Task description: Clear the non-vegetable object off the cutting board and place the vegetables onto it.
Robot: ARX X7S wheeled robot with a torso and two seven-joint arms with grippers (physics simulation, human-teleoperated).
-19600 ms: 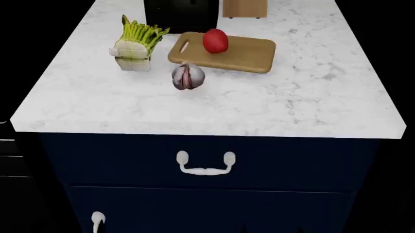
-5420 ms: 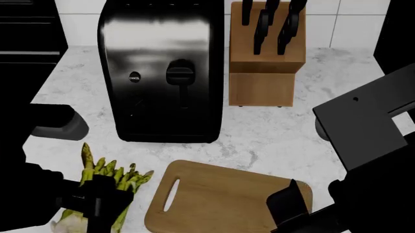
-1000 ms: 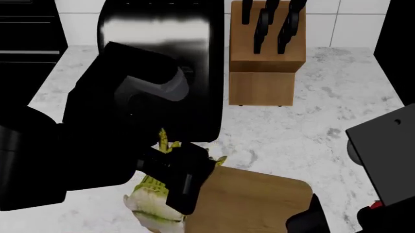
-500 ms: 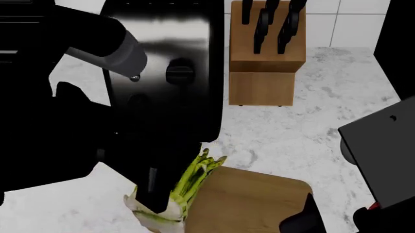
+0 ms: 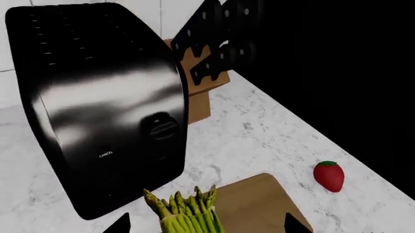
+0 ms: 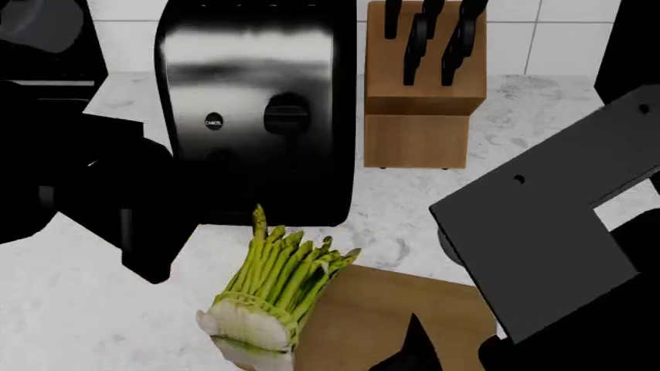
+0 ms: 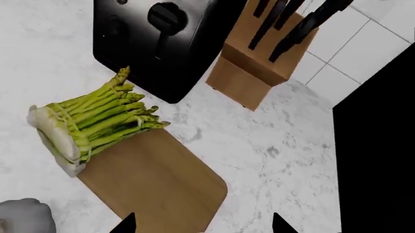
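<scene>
Since half a second ago the left arm has pulled back toward the left edge of the head view, uncovering the asparagus (image 6: 277, 297), which now lies free with nothing gripping it. The bundle rests half on the board (image 7: 152, 187): its whitish base hangs over the board's left edge onto the marble counter (image 6: 103, 309), and the tips reach over the board's far left corner. Its long axis runs from the base, nearest the robot, up and slightly right toward the toaster (image 6: 258, 116).

The left gripper (image 5: 204, 228) shows only two dark fingertip stubs spread wide on either side of the bundle in its wrist view, so it reads as open and empty. The right gripper (image 7: 202, 224) likewise shows two tips set well apart over the board, holding nothing.

The garlic (image 7: 23, 216) sits off the board on the counter, near the base of the bundle. The red fruit (image 5: 329, 175) lies on the counter, off the board on its right side.

Farther back, the knife block (image 6: 425, 93) stands beside the toaster.

I judge the garlic is the next pick, and which arm is nearer cannot be told
</scene>
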